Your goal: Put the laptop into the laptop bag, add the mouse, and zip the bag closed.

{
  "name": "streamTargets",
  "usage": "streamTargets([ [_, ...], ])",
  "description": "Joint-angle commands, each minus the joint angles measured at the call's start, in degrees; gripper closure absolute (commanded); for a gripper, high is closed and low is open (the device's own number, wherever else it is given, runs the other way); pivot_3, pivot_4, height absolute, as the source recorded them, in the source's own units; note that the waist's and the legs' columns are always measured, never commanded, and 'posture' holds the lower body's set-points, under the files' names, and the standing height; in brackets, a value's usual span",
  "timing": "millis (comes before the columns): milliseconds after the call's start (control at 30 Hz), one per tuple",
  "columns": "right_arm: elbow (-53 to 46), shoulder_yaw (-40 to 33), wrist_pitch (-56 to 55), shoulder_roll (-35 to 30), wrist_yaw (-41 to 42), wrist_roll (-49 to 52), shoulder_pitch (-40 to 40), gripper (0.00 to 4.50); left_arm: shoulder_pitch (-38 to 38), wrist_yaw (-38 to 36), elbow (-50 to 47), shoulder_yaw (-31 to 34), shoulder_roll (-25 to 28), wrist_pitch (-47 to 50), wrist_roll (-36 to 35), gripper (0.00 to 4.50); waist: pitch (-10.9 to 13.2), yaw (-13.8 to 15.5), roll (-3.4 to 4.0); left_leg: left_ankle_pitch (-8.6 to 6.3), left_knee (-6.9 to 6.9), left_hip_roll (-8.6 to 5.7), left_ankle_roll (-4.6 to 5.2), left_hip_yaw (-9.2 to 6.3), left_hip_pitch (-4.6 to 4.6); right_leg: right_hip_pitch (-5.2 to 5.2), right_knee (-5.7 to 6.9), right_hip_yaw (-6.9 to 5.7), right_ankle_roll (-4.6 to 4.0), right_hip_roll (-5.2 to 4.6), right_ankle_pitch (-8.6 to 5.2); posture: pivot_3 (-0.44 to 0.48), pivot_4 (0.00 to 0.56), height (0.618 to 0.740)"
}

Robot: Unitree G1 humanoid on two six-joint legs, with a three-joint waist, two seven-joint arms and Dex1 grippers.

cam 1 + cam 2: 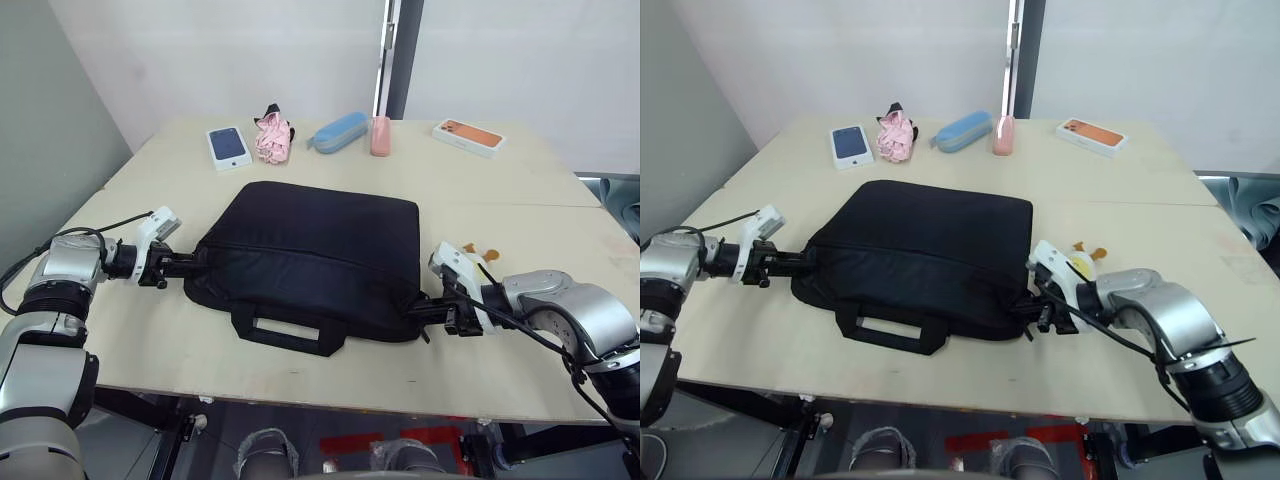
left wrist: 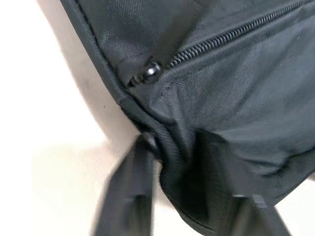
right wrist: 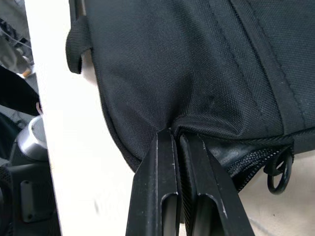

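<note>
The black laptop bag [image 1: 310,250] lies flat in the middle of the table, its strap handle [image 1: 285,335] toward the near edge. My left gripper [image 1: 190,264] is shut on a fold of fabric at the bag's left corner, just beside the end of the zipper [image 2: 231,34]. My right gripper [image 1: 425,310] is shut on a pinch of fabric at the bag's near right corner, close to a ring-shaped zipper pull [image 3: 278,169]. The laptop and the mouse are hidden or out of view.
Along the table's far side lie a boxed blue phone [image 1: 229,146], a pink cloth [image 1: 272,137], a blue case [image 1: 338,131], a small pink item [image 1: 380,135] and an orange phone box [image 1: 468,136]. A yellow-and-white plush toy [image 1: 478,252] sits behind my right wrist.
</note>
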Motion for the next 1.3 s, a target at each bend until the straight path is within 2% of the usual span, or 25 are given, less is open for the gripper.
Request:
streamTargets([
  [33, -0.52, -1.46, -1.71, 0.07, 1.1, 2.58, -0.26, 3.59, -0.56, -0.26, -0.36, 0.36, 0.27, -2.84, 1.13, 1.3, 0.0, -0.05, 0.0, 0.01, 0.02, 0.0, -0.01, -0.02, 0.02, 0.01, 0.04, 0.0, 0.0, 0.0, 0.0, 0.0, 0.15, 0.74],
  [133, -1.84, -4.62, -0.54, -2.38, 3.64, 6.03, 0.1, 2.47, -0.89, -0.32, -0.07, 0.91, 1.59, -5.5, 1.81, 0.22, 0.0, -0.06, 0.0, 0.02, 0.06, 0.01, -0.03, -0.05, 0.03, 0.01, 0.13, 0.0, 0.01, 0.01, 0.0, 0.0, 0.15, 0.74],
  [200, -2.11, -8.3, 0.54, -4.49, 4.68, 8.83, 0.34, 1.7, -1.56, -1.63, -0.06, 1.33, 3.34, -6.65, 1.91, 0.2, 0.0, 0.01, 0.0, 0.02, 0.09, 0.01, -0.03, -0.05, 0.01, 0.0, 0.13, 0.0, 0.01, 0.0, 0.01, 0.0, 0.15, 0.74],
  [233, -2.24, -10.44, 0.85, -5.74, 5.46, 10.36, 0.75, 1.55, -1.44, -3.41, -0.85, 1.4, 4.4, -7.45, 1.75, 0.2, 0.01, -0.05, -0.01, 0.02, 0.09, 0.01, -0.03, -0.05, 0.0, 0.0, 0.12, 0.0, 0.01, 0.0, 0.01, 0.0, 0.15, 0.74],
  [300, -2.05, -15.35, 1.63, -7.93, 6.54, 13.38, 1.52, 0.88, -1.18, -7.41, -3.64, 1.74, 6.07, -7.76, 0.63, 0.2, 0.02, 0.07, -0.03, 0.01, 0.1, 0.01, -0.02, -0.03, -0.02, -0.02, 0.1, 0.01, 0.01, 0.0, 0.01, 0.0, 0.15, 0.74],
  [433, -1.56, -25.6, 1.31, -11.43, 7.07, 17.63, 2.95, 0.88, -0.47, -10.5, -12.66, 0.81, 8.57, -6.96, -6.64, 0.2, 0.02, 0.47, -0.04, 0.01, 0.05, 0.02, -0.02, -0.02, -0.02, -0.03, 0.05, 0.0, 0.01, 0.01, 0.0, 0.0, 0.15, 0.74],
  [500, -1.84, -30.2, -0.23, -12.51, 6.37, 18.0, 4.21, 0.88, -1.48, -10.5, -16.59, 1.9, 7.34, -7.04, -10.82, 0.2, 0.02, 1.27, -0.04, 0.0, 0.09, 0.01, -0.01, -0.02, -0.01, -0.02, 0.09, 0.0, 0.0, -0.02, 0.0, 0.0, 0.15, 0.74],
  [667, -6.44, -40.09, -3.51, -13.16, 4.25, 17.61, 11.53, 0.88, -3.64, -10.47, -27.87, 3.45, -3.2, -4.53, -19.37, 0.2, 0.02, 2.85, -0.04, -0.01, 0.36, -0.04, 0.05, -0.02, -0.03, -0.01, 0.29, 0.01, -0.01, -0.1, 0.01, 0.0, 0.15, 0.74],
  [767, -9.96, -45.33, -2.21, -11.63, 1.59, 19.27, 15.64, 0.88, -2.3, -10.49, -30.15, -0.41, -9.01, -9.43, -18.74, 0.2, 0.04, 2.62, -0.07, -0.02, 0.51, -0.09, 0.12, 0.02, -0.06, -0.02, 0.42, 0.07, -0.01, -0.16, 0.0, 0.0, 0.15, 0.74],
  [900, -13.75, -49.51, -2.05, -9.73, -1.64, 20.91, 20.62, 0.88, -1.69, -10.49, -28.16, -3.28, -14.43, -15.05, -17.66, 0.2, 0.04, 2.16, -0.07, -0.01, 0.52, -0.06, 0.13, 0.07, -0.03, -0.05, 0.53, 0.15, 0.02, -0.12, 0.0, 0.0, 0.15, 0.74],
  [1000, -15.17, -54.68, -0.78, -6.95, -5.27, 22.86, 24.71, 0.84, -1.73, -10.5, -23.63, -8.08, -19.14, -20.14, -16.65, 1.03, 0.04, 2.16, -0.07, -0.01, 0.52, -0.04, 0.12, 0.08, -0.02, -0.05, 0.54, 0.17, 0.03, -0.08, -0.01, 0.0, 0.15, 0.74],
  [1100, -14.43, -56.45, 0.28, -5.47, -9.13, 23.66, 26.6, 0.84, -3.5, -10.5, -14.07, -12.13, -22.43, -31.07, -10.58, 2.12, 0.04, 2.35, -0.08, -0.01, 0.55, -0.11, 0.14, 0.08, -0.01, -0.04, 0.5, 0.18, 0.05, -0.15, -0.01, 0.0, 0.15, 0.74],
  [1167, -12.89, -54.72, 1.69, -4.83, -13.16, 23.62, 25.78, 0.84, -5.51, -10.5, -7.85, -12.66, -24.87, -35.16, -8.21, 2.8, 0.06, 2.34, -0.1, -0.01, 0.58, -0.12, 0.16, 0.08, -0.01, -0.03, 0.48, 0.19, 0.12, -0.14, 0.03, 0.0, 0.15, 0.74],
  [1300, -8.7, -46.18, 4.6, -3.56, -21.61, 20.8, 21.53, 0.84, -7.92, -9.97, 0.29, -13.44, -28.16, -41.02, -3.51, 4.31, 0.04, 2.28, -0.09, 0.0, 0.63, -0.12, 0.16, 0.06, 0.02, 0.02, 0.47, 0.23, 0.31, -0.14, 0.15, 0.0, 0.15, 0.74],
])
